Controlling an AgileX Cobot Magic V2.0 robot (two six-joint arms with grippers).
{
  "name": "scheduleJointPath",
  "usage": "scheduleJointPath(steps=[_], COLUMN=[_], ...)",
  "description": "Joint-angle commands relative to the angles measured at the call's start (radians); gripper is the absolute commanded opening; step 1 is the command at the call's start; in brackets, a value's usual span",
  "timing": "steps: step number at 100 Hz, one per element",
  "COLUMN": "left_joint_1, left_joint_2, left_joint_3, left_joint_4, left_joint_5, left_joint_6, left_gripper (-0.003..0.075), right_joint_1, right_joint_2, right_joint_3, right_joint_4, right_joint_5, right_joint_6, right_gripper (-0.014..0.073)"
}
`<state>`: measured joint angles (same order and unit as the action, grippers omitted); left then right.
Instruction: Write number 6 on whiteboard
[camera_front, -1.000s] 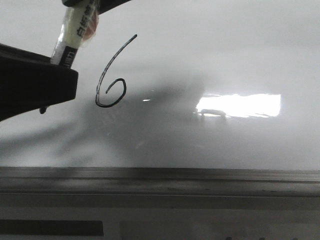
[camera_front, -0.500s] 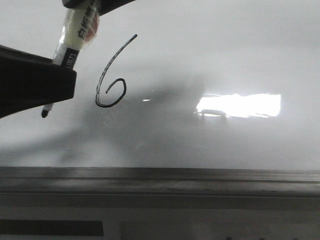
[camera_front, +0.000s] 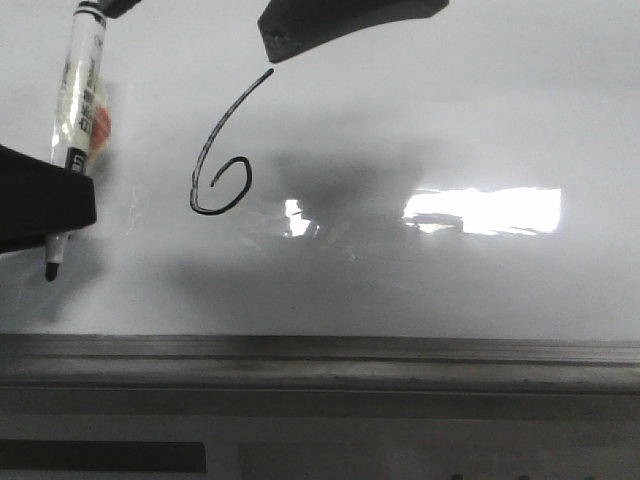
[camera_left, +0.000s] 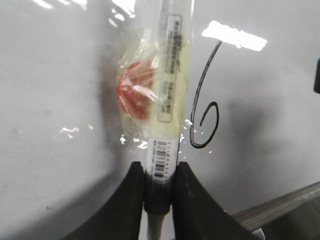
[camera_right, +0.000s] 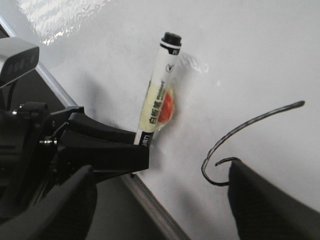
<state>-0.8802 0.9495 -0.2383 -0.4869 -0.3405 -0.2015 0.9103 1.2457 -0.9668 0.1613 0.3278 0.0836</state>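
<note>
The number 6 (camera_front: 218, 160) sits finished on the whiteboard (camera_front: 450, 110). The left gripper (camera_left: 159, 187) has its jaws clenched on the marker (camera_front: 75, 120), tip off to the side of the figure, probably to avoid smudging. The right gripper (camera_right: 160, 205) hangs released nearby.

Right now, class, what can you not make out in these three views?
- Marker tip touching whiteboard: front view cannot settle it.
- Marker label: print too small, glare from plastic wrap, left wrist view.
- Number 6: loop partly hidden by right gripper finger, right wrist view.
- Left gripper: body cut off by frame edge.
</note>
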Motion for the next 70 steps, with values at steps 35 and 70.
scheduleJointPath(steps=[35,70], left_joint_1=[-0.002,-0.002], left_joint_2=[0.009,0.009], left_joint_3=[-0.027,-0.027], left_joint_4=[-0.056,-0.056], left_joint_5=[-0.013,0.001], left_joint_6=[-0.011,-0.018], left_gripper=[-0.0020,0.0421], right_joint_1=[-0.007,-0.007], right_joint_2=[-0.032,-0.032], right_joint_3=[-0.039,-0.039], right_joint_4=[0.016,0.024], right_joint_5=[-0.055,-0.055], right_joint_6=[-0.014,-0.014], right_gripper=[0.0470,0.0470])
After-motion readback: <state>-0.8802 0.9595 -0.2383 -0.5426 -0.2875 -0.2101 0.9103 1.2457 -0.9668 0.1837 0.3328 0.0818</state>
